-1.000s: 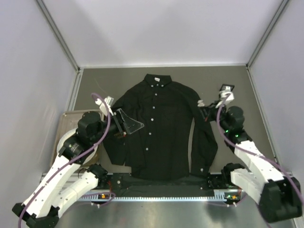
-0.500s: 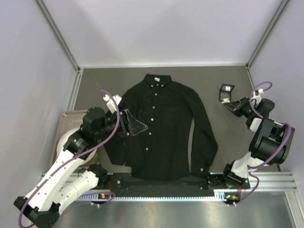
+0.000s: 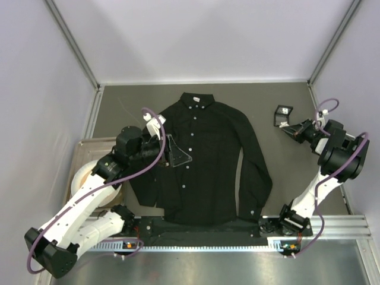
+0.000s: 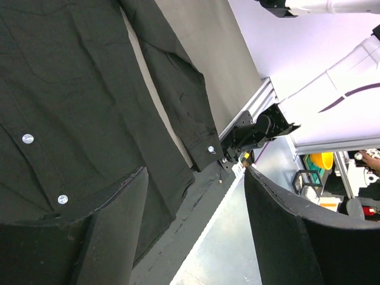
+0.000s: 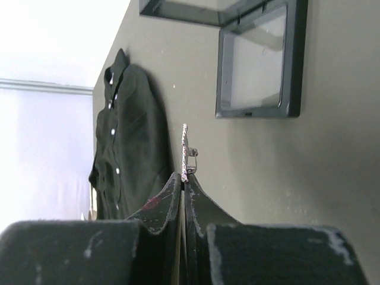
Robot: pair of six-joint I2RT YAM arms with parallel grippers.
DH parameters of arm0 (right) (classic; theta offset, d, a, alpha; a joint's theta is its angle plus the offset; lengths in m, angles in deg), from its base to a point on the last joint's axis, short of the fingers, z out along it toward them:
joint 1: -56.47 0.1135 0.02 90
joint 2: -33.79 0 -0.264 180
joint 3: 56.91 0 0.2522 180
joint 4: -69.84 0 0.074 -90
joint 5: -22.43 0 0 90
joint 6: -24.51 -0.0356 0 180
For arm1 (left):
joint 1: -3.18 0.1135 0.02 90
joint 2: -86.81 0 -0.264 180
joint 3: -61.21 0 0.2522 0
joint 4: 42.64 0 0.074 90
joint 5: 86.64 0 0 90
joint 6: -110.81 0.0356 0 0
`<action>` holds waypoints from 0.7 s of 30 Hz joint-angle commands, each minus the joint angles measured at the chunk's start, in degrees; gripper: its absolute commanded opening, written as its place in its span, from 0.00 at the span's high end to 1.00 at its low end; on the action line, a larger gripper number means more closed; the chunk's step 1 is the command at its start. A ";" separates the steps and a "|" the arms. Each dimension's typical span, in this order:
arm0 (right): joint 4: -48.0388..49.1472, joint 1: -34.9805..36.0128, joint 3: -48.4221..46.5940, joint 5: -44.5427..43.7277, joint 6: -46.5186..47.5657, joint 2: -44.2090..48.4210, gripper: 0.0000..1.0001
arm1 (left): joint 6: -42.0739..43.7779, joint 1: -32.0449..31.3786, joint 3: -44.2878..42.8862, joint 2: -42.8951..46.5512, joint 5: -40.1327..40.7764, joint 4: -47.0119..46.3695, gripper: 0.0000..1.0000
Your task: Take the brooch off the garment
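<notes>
Right wrist view shows the brooch (image 5: 185, 149) edge-on: a thin pale sliver with a small metal clasp on one side. It stands up out of the tips of the right gripper (image 5: 183, 177), whose fingers are pressed together on its lower edge. It is off the garment (image 5: 122, 139) and held above the bare table (image 5: 314, 178) at the far right, just near of the small black box (image 5: 255, 62).

The brooch looks light and stiff, but thin and jagged, so I judge an edge pinch like this one prone to letting it twist or slip. Pads laid across its flat faces, away from the clasp, would hold it more surely. The pin behind it may be sharp and could bend under a hard squeeze.

From the top camera the right gripper (image 3: 292, 127) points at the black box (image 3: 284, 111), and the brooch shows as a small whitish piece at its fingertips. The garment (image 3: 202, 160) lies flat and buttoned in the middle of the table, collar at the far end.

The left gripper (image 3: 178, 153) hovers over the garment's left chest with its fingers spread wide and nothing between them. Its own camera shows the left gripper (image 4: 195, 172) above the dark cloth (image 4: 89, 89) and two white buttons (image 4: 28, 138).

With the brooch already free, the task looks nearly complete. Setting it down appears to be what remains.
</notes>
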 commanded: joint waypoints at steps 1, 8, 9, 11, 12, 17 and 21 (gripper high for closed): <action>7.09 -0.28 -5.32 1.04 -2.66 -3.18 1.00 | 2.67 -0.07 -1.85 -1.57 -1.62 -4.71 0.29; 11.15 0.16 -10.15 1.04 -7.33 -9.16 1.00 | 2.84 -0.16 -2.47 -3.94 -1.71 -5.94 0.30; 10.71 0.33 -11.03 0.95 -7.07 -9.86 1.00 | 2.84 -0.07 -2.64 -4.46 -1.62 -6.20 0.30; 10.18 1.12 -12.00 0.95 -6.36 -10.57 1.00 | 2.76 -0.16 -2.73 -4.82 -1.71 -6.47 0.30; 9.74 1.30 -12.79 0.95 -6.27 -10.83 1.00 | 2.84 -0.07 -2.73 -5.25 -1.80 -6.64 0.30; 6.94 2.18 -14.73 -0.37 -5.49 -12.06 1.00 | 2.67 -0.07 -2.99 -5.87 -1.80 -7.00 0.30; 6.05 3.06 -14.90 -0.98 -5.22 -12.33 1.00 | 2.49 -0.07 -2.99 -6.40 -2.06 -7.44 0.30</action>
